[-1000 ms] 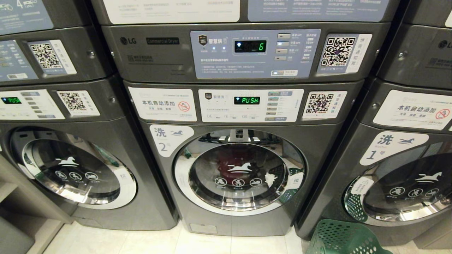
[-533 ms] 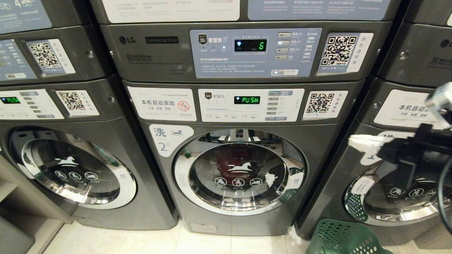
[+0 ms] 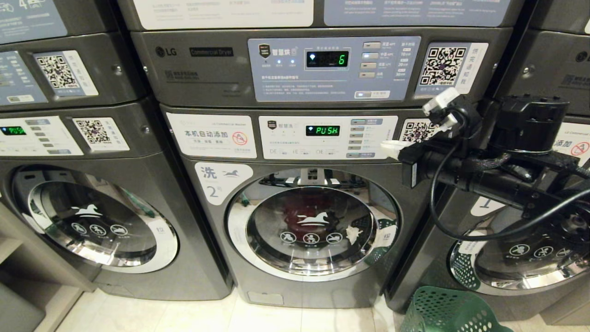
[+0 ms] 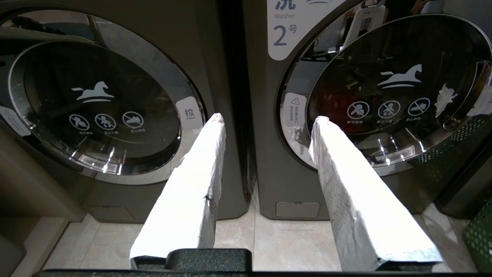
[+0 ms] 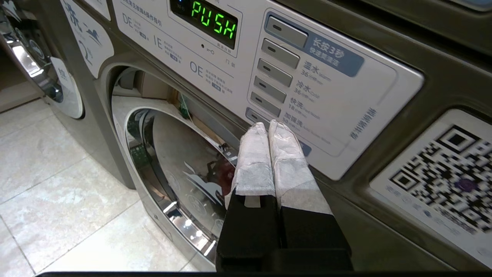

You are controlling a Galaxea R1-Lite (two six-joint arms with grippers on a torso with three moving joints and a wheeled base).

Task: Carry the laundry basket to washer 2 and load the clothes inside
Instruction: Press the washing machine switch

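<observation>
Washer 2 [image 3: 313, 226] stands in the middle with its round glass door closed and "PUSH" lit on its display [image 5: 213, 22]. A dark red shape, possibly one of the clothes [image 3: 299, 212], shows dimly behind the glass. The green laundry basket [image 3: 447, 313] sits on the floor at the lower right, and its inside is hidden. My right gripper [image 3: 392, 146] is shut and empty, its white tips [image 5: 269, 127] close to the lowest button of washer 2's control panel. My left gripper [image 4: 269, 119] hangs open and empty, low before the gap left of washer 2 [image 4: 282, 30].
Washer 1 [image 3: 521, 249] is at the right, partly behind my right arm. Another grey washer [image 3: 92, 226] stands at the left. A dryer with a blue-grey panel [image 3: 322, 69] is stacked above washer 2. Pale floor tiles [image 3: 184, 318] run along the front.
My right arm has swung in from the right edge and moved left and down to washer 2's control panel. The left gripper, the basket and the door have not moved.
</observation>
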